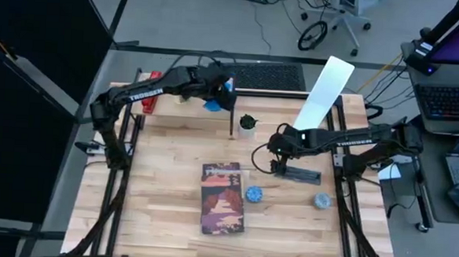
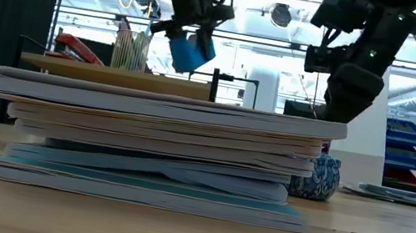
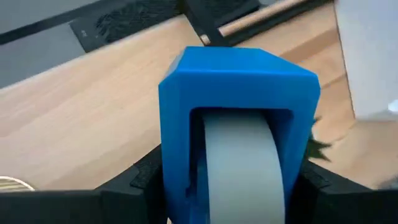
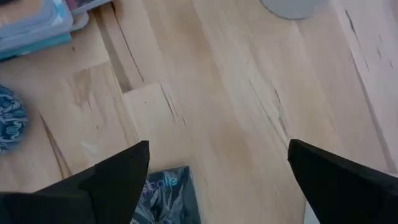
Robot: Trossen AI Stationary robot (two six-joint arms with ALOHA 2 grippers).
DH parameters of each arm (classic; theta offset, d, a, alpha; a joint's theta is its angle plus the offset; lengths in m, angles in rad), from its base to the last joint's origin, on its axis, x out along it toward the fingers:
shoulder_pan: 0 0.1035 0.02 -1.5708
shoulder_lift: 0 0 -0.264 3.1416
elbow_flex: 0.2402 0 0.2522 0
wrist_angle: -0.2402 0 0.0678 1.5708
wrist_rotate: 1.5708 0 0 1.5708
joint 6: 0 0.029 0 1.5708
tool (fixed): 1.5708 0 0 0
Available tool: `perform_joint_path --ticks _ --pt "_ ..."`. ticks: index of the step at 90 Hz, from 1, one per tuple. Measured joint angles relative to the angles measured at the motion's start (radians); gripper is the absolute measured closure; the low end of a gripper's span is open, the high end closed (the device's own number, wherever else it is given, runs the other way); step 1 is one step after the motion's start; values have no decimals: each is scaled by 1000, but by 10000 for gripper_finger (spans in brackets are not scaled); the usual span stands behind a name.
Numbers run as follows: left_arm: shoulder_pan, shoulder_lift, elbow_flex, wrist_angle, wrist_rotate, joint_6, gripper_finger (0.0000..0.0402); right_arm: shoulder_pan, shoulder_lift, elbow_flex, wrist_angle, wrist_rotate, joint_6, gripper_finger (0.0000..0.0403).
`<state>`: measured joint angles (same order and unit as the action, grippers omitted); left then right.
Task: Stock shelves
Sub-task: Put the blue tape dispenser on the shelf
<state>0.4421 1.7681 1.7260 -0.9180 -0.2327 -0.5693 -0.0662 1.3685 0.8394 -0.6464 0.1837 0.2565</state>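
Observation:
My left gripper is at the far middle of the table, shut on a blue tape dispenser with a grey roll inside. It hangs in the air above the low light-wood shelf plank on black legs. The white file holder leans at the far right. My right gripper is open at the middle right, fingers pointing down over bare tabletop, just beside a dark flat packet. Nothing is between its fingers. My left gripper pinches the blue dispenser between its two fingers, one on each flat side, near the end closest to the wrist. The fingers slant down from above. The dispenser hangs tilted, lifted clear of the shelf and table.
A stack of books lies near the table's front middle. Two small blue patterned pots sit right of it. A small potted plant stands mid-table, and a red stapler lies at the far left.

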Motion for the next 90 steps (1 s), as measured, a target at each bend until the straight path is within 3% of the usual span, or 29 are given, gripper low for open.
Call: perform_joint_path --ticks 38,50,90 --pt "29 48 0 24 35 -62 217 0 0 0 6 -1 48 40" --pt "22 65 0 19 59 -102 217 0 0 0 -3 -23 137 40" --pt "30 65 0 14 8 -159 217 -2 0 0 -32 -59 194 40"
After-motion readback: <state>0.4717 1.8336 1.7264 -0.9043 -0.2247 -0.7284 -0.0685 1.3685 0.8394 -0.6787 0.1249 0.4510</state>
